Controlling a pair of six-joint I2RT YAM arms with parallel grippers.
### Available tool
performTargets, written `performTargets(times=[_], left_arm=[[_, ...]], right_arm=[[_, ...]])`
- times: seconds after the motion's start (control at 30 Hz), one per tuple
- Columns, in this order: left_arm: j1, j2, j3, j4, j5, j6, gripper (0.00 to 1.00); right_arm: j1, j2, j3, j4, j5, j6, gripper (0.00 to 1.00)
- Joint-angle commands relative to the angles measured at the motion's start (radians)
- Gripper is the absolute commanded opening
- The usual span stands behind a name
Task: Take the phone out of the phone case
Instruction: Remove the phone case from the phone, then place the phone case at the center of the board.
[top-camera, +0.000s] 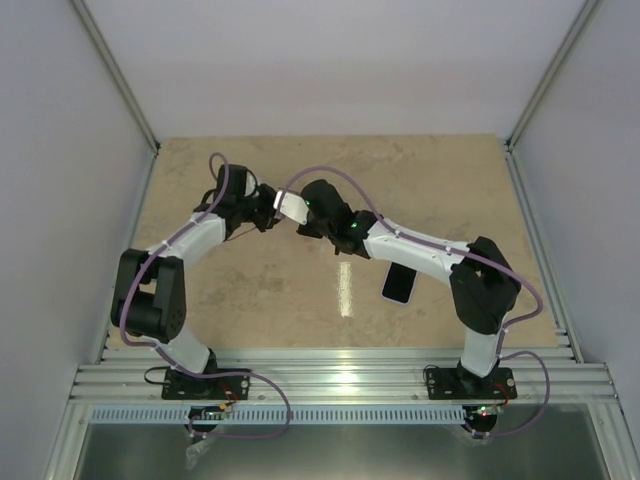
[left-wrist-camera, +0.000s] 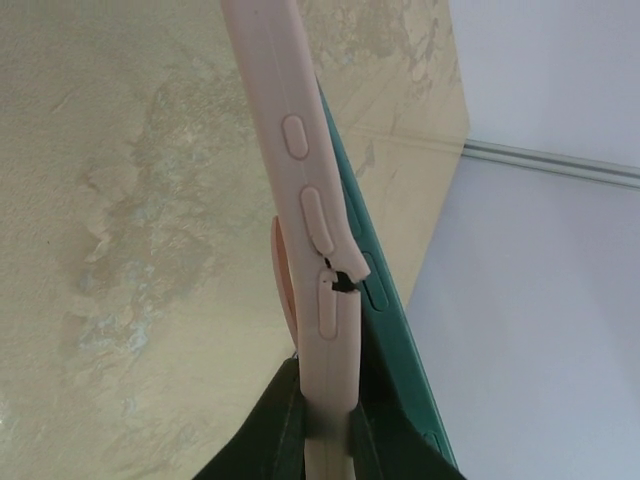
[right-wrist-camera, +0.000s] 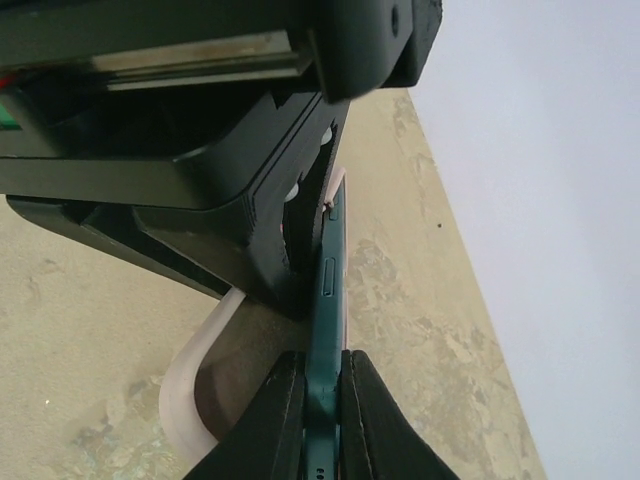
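The left gripper (left-wrist-camera: 325, 432) is clamped on the pink phone case (left-wrist-camera: 300, 170), held above the table (left-wrist-camera: 120, 200). The teal phone (left-wrist-camera: 392, 330) is partly out of it at its 3 o'clock side, pinched by the right gripper (right-wrist-camera: 322, 420).

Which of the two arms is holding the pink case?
The left arm: its jaws are shut on the pink case at its edge, while the right arm has its jaws pinching the teal phone.
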Motion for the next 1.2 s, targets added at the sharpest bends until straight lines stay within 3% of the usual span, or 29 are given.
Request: performTargets(times=[0.0,0.43,0.87,1.17], left_arm=[[0.009,0.017,0.03,-0.071,-0.112,0.135,0.0],[0.009,0.024,0.021,-0.114,-0.203,0.185,0.0],[0.016,0.011,0.031,-0.108,-0.195,0.236,0.0],[0.033,-0.036,0.083,-0.166,-0.243,0.436,0.0]], right_arm=[[-0.048,-0.051,0.044,0.0,0.042,-0.017,0.0],[-0.173,-0.076,0.149,-0.03,-0.014,0.039,0.0],[-0.242,-0.123,0.154,-0.15,-0.126,0.151,0.0],[-0.249,-0.182,0.096,-0.159,-0.109,0.13,0.01]])
